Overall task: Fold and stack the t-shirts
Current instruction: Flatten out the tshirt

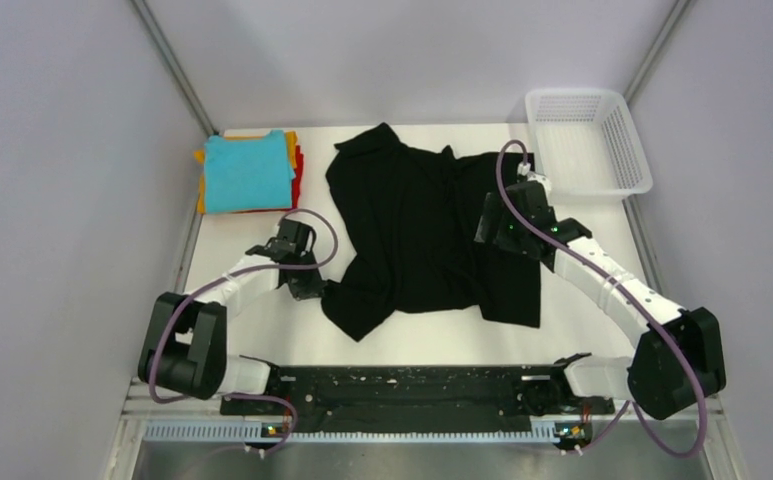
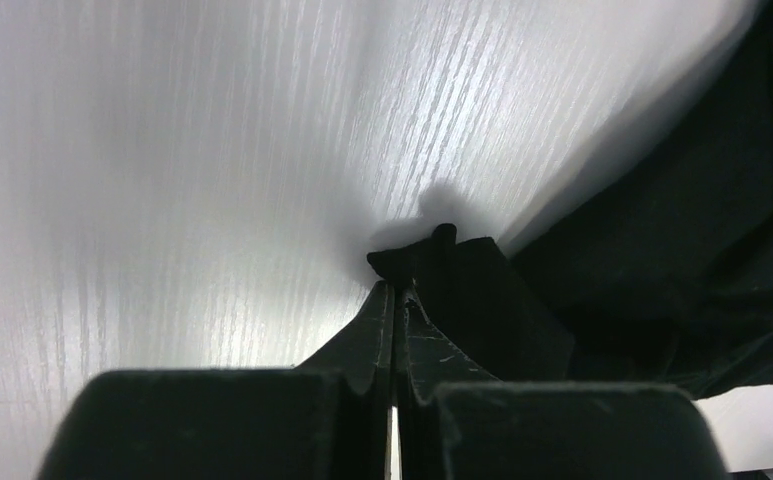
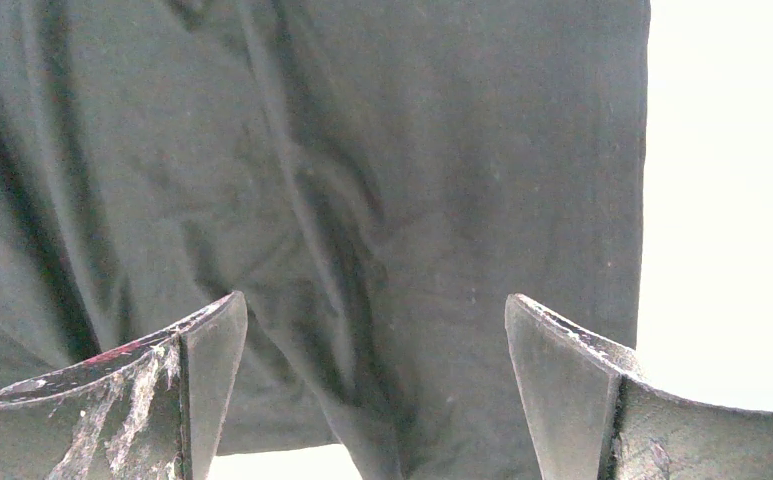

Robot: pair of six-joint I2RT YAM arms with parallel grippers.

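Between grey walls [image 1: 52,150] on white table [image 1: 432,345], left hand [image 2: 394,288] pinches black shirt [image 1: 412,220]; right hand [image 3: 374,305] gapes.

The unfolded t-shirt [image 1: 417,235] lies spread across the middle of the table [image 1: 262,335]. The stack of folded t-shirts [image 1: 249,172] sits behind it to the left, near the far left corner and apart from it, and the basket [image 1: 630,142] stands at the far right corner, near the shirt's far right part. The left gripper [image 2: 394,300] is at the shirt's near left edge, touching a bit of its cloth, while the right gripper [image 3: 377,335] hangs over the shirt's right half.
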